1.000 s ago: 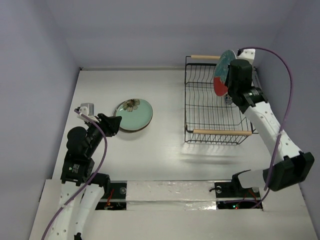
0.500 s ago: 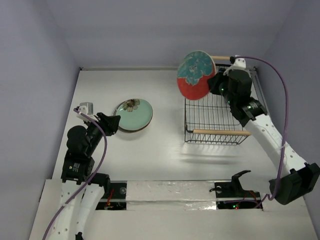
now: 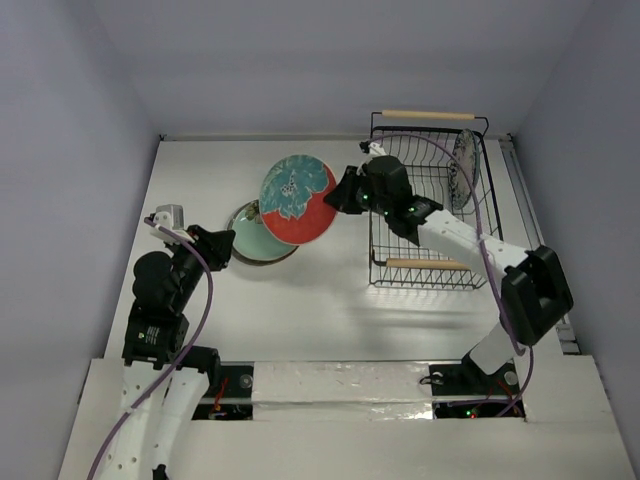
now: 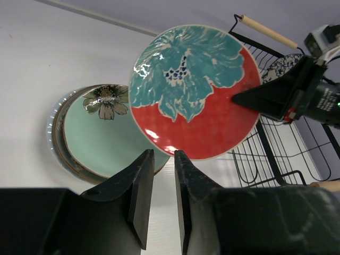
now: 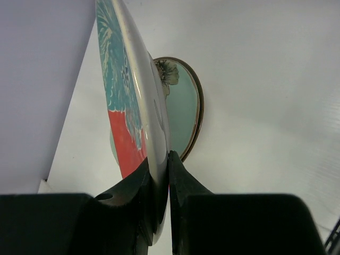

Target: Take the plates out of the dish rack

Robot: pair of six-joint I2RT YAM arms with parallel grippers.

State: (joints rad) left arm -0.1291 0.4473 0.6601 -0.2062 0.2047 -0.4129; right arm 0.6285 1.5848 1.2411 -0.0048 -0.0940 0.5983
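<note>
The right gripper [image 5: 161, 175] clamps the thin rim of the glossy round teal-and-red plate [image 3: 297, 200], held on edge beyond its jaws. The black wire dish rack [image 3: 430, 264] is behind them. The left gripper [image 4: 164, 159] has its jaws almost together and empty, and the smooth pale green plate [image 4: 101, 138] lies ahead of them.

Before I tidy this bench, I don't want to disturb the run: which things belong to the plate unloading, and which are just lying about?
Belongs to the job: teal-and-red plate, gripped by the right end effector; pale green plate topping the stack on the table; black-and-white patterned plate standing in the dish rack.
Just lying about: no loose items visible; only the arms' purple cable.
</note>
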